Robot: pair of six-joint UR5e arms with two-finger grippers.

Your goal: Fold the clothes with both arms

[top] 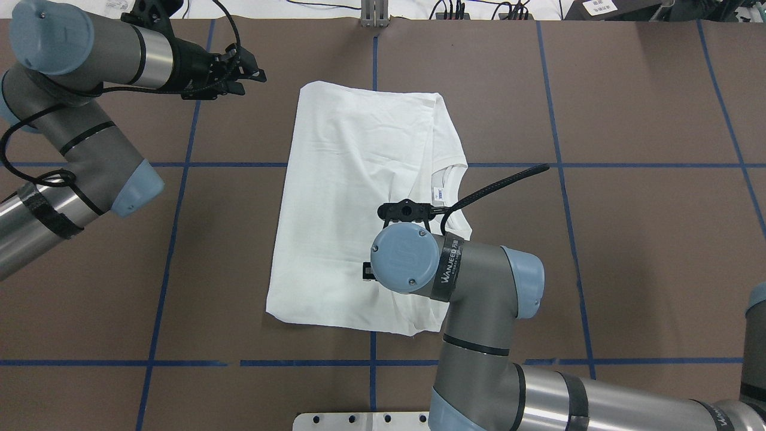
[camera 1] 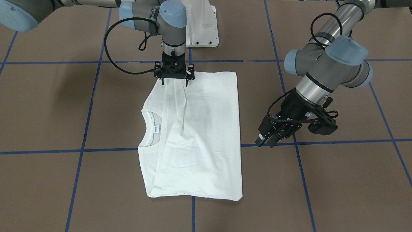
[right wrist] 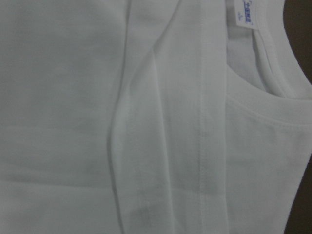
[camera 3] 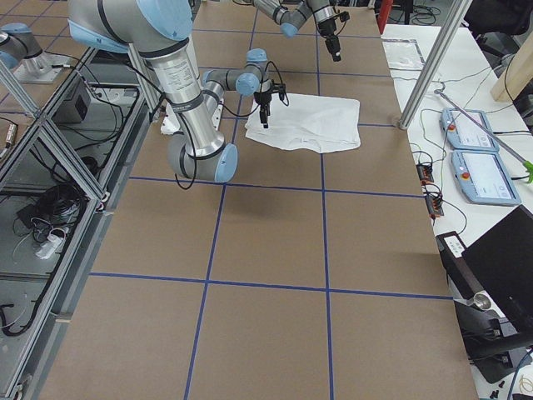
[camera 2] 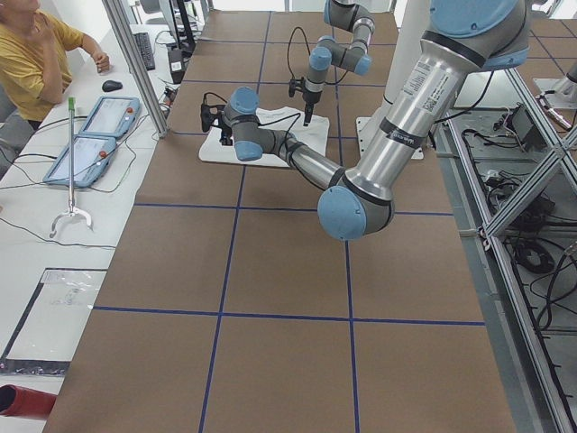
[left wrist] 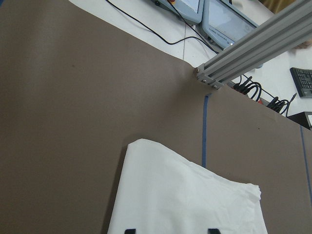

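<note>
- Starting with the right gripper: its two fingers stand spread apart and point straight down. In the front-facing view the tips meet the T-shirt at its 11 o'clock edge, and no cloth is clamped between them.
- A raised crease of cloth runs from this gripper toward 6 o'clock in the same view.
- The left gripper is also released and holds nothing. In the overhead view it hangs over the bare table at 10 o'clock of the T-shirt, apart from it.
- The right arm comes in from 5 o'clock in the overhead view, and its wrist is vertical over the cloth.
- The left arm comes in from 9 o'clock, with its wrist slanting steeply down and pointing toward 3 o'clock.
- The T-shirt lies flat at the table's middle, with its sides folded in. In the overhead view its long axis runs from 12 to 6 o'clock.
- The collar with the small label opens toward 3 o'clock there.
</note>
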